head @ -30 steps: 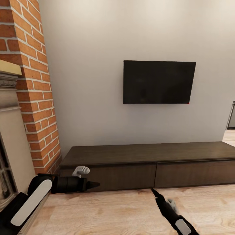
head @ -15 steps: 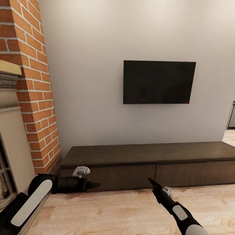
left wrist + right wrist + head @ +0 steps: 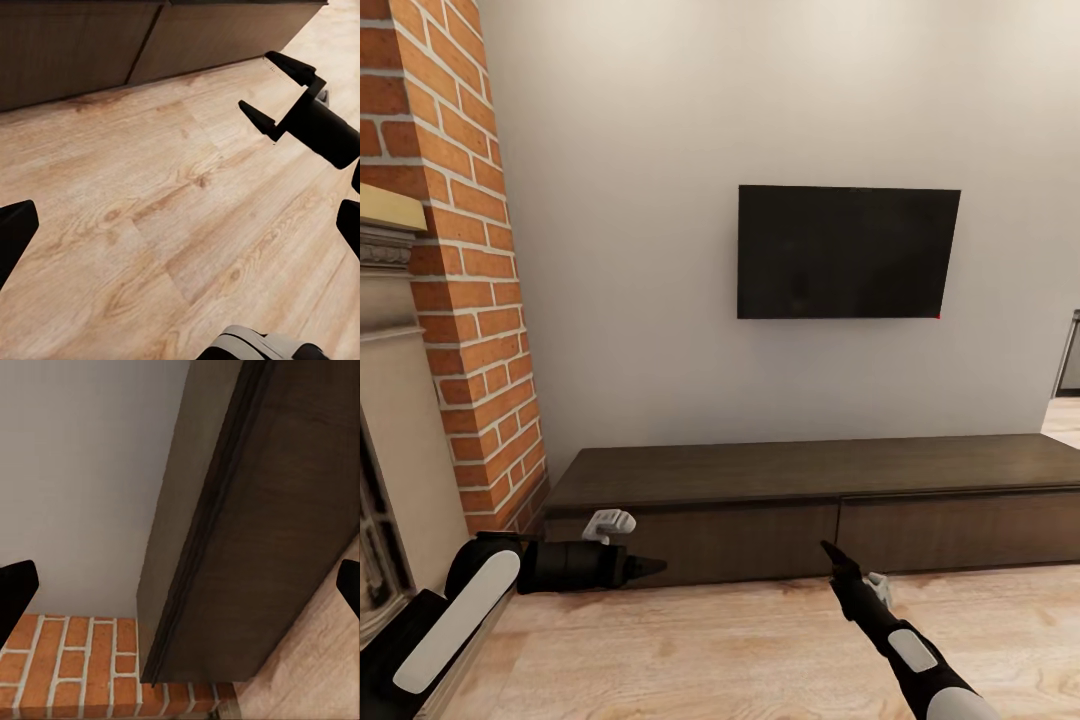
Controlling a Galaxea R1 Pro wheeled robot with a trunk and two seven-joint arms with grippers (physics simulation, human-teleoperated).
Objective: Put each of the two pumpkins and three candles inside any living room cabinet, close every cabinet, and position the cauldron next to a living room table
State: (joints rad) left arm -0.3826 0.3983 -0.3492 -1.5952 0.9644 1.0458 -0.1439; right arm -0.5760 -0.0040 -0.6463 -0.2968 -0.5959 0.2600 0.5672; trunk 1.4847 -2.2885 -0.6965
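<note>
The cabinet (image 3: 810,470) is a long, low dark-brown unit against the wall, and both of its drawer fronts are closed. My left gripper (image 3: 650,567) hovers low over the floor in front of the cabinet's left end. In the left wrist view it (image 3: 180,225) is open with nothing between its fingertips. My right gripper (image 3: 828,550) points at the left drawer front, close to it. It is open and empty in the left wrist view (image 3: 253,81) and in its own view (image 3: 180,585). The pumpkins, candles, cauldron and table are out of view.
A red brick fireplace column (image 3: 460,250) with a stone mantel (image 3: 390,210) stands at the left, right beside the cabinet's end. A black TV (image 3: 848,251) hangs on the wall above the cabinet. Light wood floor (image 3: 710,640) stretches in front.
My right arm has risen and reached forward, bringing its gripper closer to the cabinet front. The left arm and the cabinet have not moved.
</note>
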